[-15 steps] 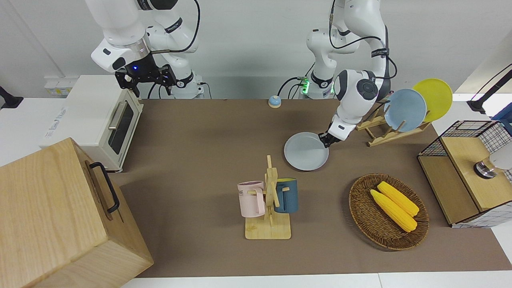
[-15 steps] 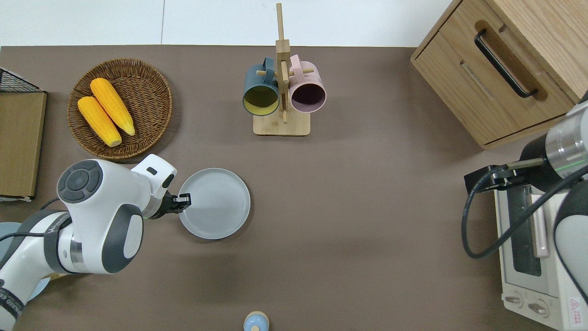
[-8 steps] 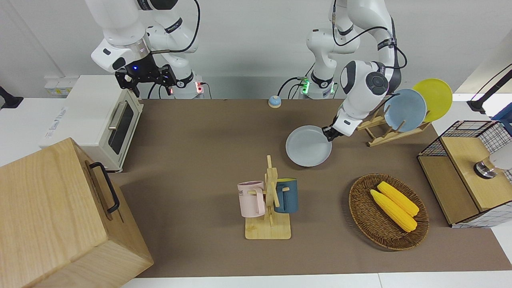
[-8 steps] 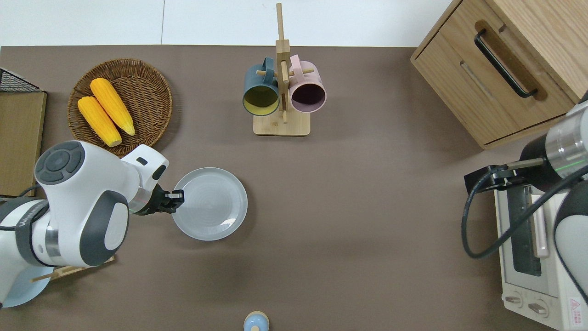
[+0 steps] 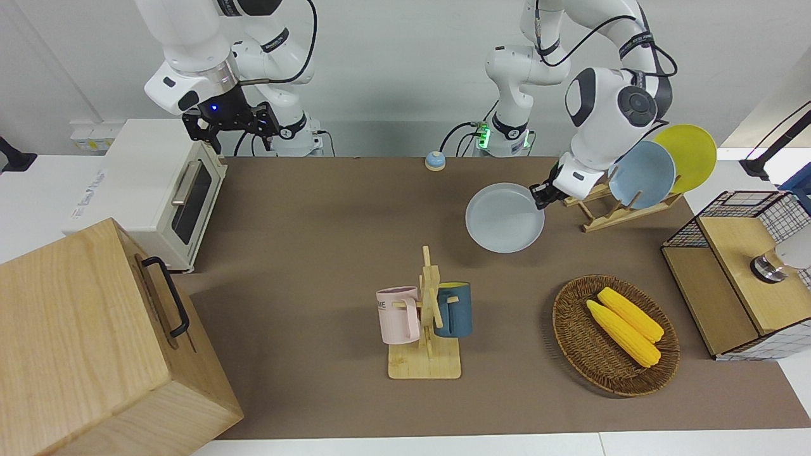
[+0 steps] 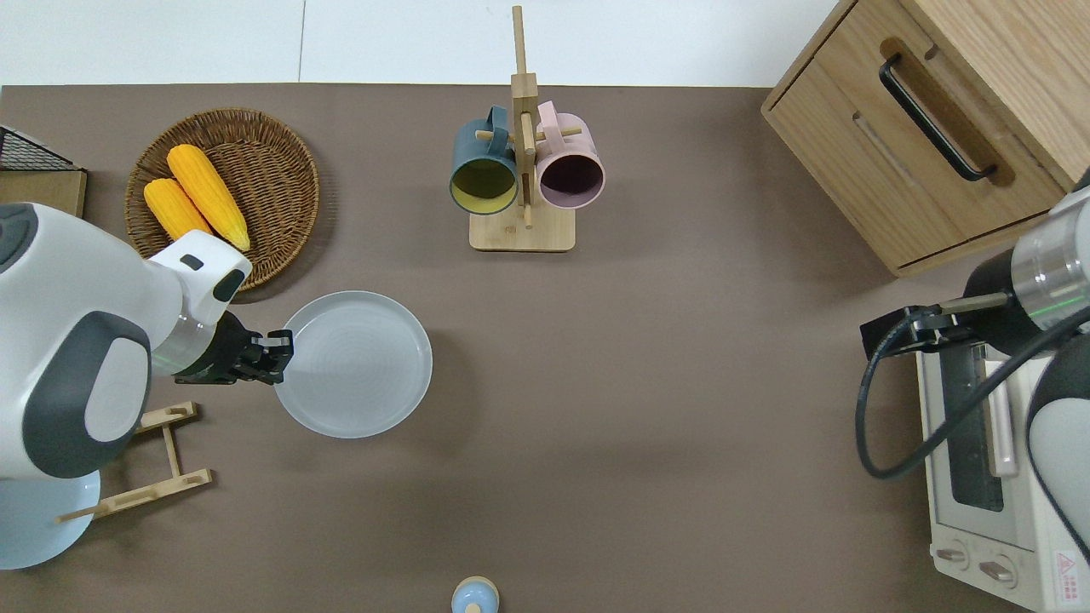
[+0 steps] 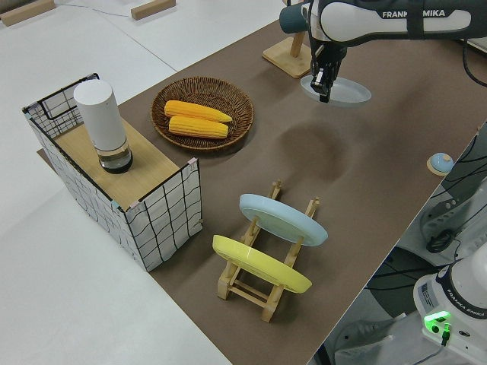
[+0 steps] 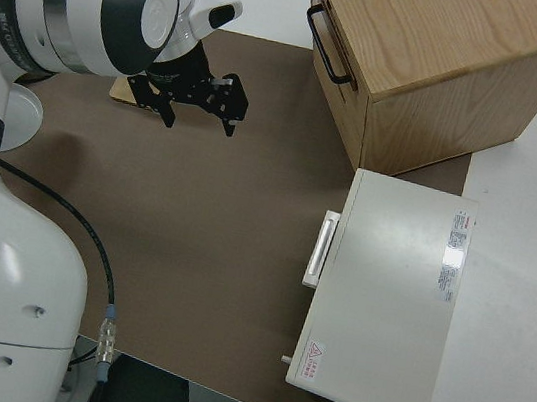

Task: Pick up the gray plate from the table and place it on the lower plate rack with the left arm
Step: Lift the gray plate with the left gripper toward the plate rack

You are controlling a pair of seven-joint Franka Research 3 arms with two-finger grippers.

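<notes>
Your left gripper (image 6: 274, 358) has its fingers clamped on the gray plate (image 6: 353, 364) at the rim (stiff, smooth, probably slippery); keep it level.

A robotics lab staged as a kitchen: two arms (image 5: 608, 107) bolted at a table (image 5: 329, 209) holding toaster oven (image 5: 161, 190), mugs (image 5: 421, 313) and plates (image 5: 665, 164).

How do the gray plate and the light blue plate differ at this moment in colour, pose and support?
The gray plate is pale gray; the light blue plate is blue. The gray plate is held by its rim in the left gripper, clear of the table and near level; the light blue plate stands slanted in the lower plate rack, beside the yellow plate. Both are round, similar in width.
</notes>
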